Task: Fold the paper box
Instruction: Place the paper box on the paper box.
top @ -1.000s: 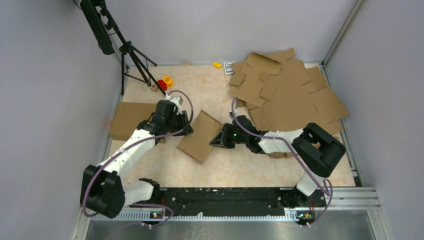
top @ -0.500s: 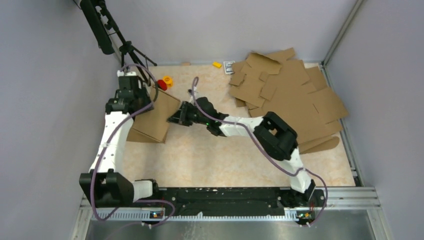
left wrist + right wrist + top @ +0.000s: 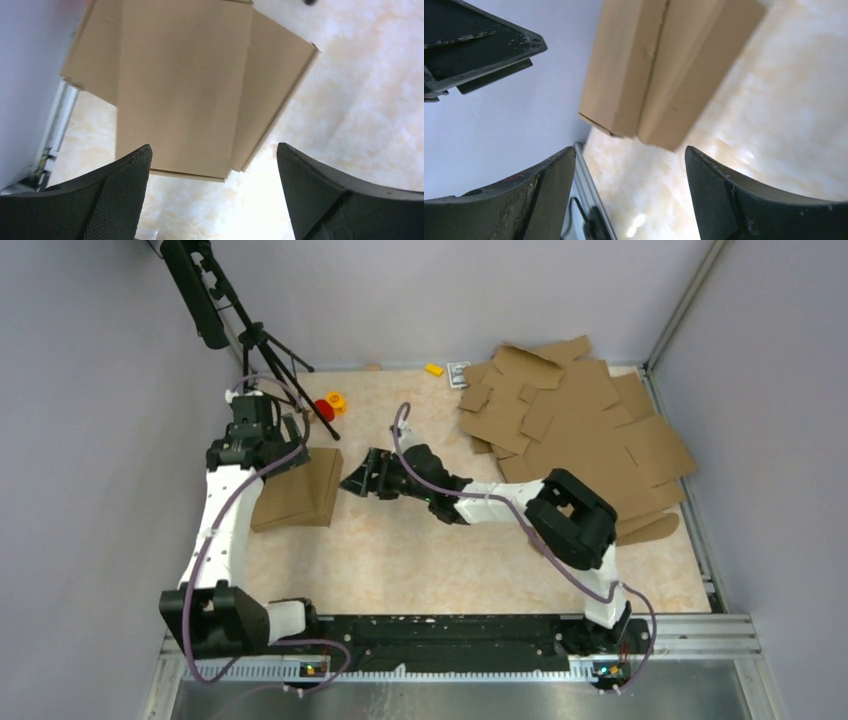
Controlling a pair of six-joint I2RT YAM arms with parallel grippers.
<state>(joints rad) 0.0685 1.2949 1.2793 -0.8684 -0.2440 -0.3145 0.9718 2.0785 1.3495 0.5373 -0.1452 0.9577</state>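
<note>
The paper box (image 3: pixel 292 495) is folded shut, plain brown, and lies at the table's left side by the wall. It rests on another folded brown box whose edge shows beside it (image 3: pixel 92 60). My left gripper (image 3: pixel 283 437) hovers just behind and above the box, open and empty. In its own view the box (image 3: pixel 185 90) lies ahead of the spread fingers (image 3: pixel 212 150). My right gripper (image 3: pixel 352 480) stands open just right of the box, apart from it. The right wrist view shows the box (image 3: pixel 664 70) beyond the empty gripper (image 3: pixel 629 148).
A heap of flat cardboard blanks (image 3: pixel 575 430) covers the back right. A black tripod (image 3: pixel 262 350) stands at the back left, with a red object (image 3: pixel 324 408) and an orange one (image 3: pixel 336 398) beside it. A small yellow block (image 3: pixel 433 369) lies by the back wall.
Both arms carried the box from the table's middle to the left and set it on the other box. Both grippers then opened and let it go.
</note>
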